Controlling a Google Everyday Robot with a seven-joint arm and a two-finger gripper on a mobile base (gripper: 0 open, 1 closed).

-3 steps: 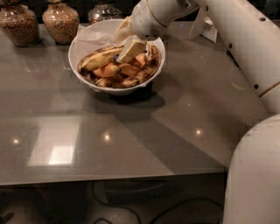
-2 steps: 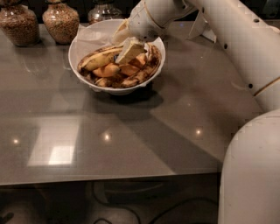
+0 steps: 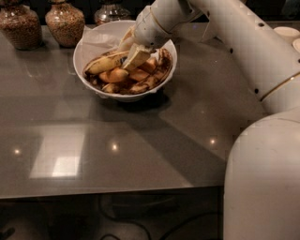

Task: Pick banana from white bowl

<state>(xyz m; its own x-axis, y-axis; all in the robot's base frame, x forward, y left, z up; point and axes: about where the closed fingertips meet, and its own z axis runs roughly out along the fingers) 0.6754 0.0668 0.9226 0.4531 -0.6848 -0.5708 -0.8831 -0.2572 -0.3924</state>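
Observation:
The white bowl (image 3: 96, 89) stands at the back middle of the grey table, lined with crumpled white paper. The banana (image 3: 104, 63), long, yellow and brown-speckled, lies across the bowl's left side, with short orange-yellow pieces (image 3: 137, 75) and a browned curved banana (image 3: 164, 58) beside it. My gripper (image 3: 132, 50) reaches down into the bowl from the upper right, over the banana's right end. The gripper hides that end.
Two jars of grain (image 3: 18, 26) (image 3: 65, 21) and a glass jar (image 3: 110, 11) stand behind the bowl at the back left. Small off-white bowls (image 3: 287, 33) sit at the far right. My white arm and body (image 3: 262, 178) fill the right side.
The gripper stays in the bowl over the banana, barely shifted. The near part of my arm has moved a little to the left.

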